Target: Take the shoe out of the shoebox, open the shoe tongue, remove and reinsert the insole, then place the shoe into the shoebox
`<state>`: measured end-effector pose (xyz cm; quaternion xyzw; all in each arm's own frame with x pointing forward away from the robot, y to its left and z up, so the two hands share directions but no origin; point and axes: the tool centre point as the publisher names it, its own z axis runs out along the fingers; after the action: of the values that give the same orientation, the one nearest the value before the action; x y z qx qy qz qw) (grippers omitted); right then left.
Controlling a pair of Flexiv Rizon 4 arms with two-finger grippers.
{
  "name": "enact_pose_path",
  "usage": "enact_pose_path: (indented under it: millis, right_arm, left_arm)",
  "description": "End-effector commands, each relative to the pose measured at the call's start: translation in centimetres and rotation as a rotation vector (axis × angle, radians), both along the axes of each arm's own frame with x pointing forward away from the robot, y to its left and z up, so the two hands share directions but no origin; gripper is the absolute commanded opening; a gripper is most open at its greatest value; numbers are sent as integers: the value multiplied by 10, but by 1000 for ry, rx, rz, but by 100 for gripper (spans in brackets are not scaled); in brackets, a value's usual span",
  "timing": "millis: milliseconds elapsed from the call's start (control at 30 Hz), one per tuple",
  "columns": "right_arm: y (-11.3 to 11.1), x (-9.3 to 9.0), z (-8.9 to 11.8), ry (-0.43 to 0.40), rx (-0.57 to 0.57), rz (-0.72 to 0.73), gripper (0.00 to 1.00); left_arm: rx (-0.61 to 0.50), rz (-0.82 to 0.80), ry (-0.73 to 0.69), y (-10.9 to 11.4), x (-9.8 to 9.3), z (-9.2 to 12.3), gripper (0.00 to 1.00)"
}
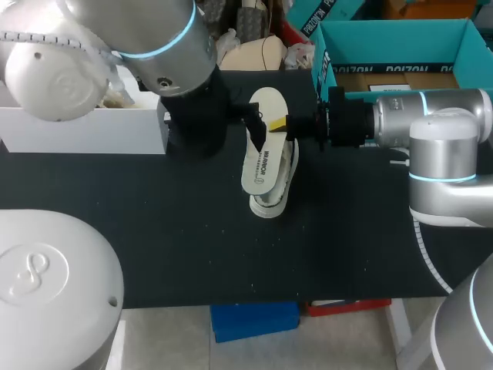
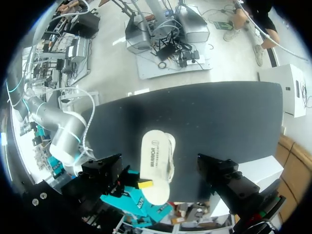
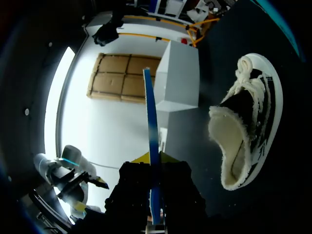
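Right pincer (image 1: 279, 123) is clamped on the insole (image 1: 263, 154), holding it over the shoe (image 1: 274, 199), which sits on the surface (image 1: 154, 231) in the head view. Left pincer (image 1: 255, 122) is just beside the insole; it is wide open. From the left wrist, the insole covers most of the shoe below it. From the right wrist, the insole shows edge-on between my yellow tips, with the shoe's lined mouth beside it. To reinsert well, I judge I should tip the toe end down, feed it into the mouth, and steady the shoe with the left.
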<state>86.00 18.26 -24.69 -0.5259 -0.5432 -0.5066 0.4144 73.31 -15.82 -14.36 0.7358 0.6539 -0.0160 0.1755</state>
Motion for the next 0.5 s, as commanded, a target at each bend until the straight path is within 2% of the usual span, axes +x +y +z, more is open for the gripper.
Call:
enact_pose_path:
  millis: [33, 500]
  right_arm:
    - [1, 0, 0, 0, -1, -3, 0]
    - [1, 0, 0, 0, -1, -3, 0]
  left_arm:
    - [199, 49, 3, -13, 12, -7, 100]
    - [171, 50, 54, -32, 24, -37, 100]
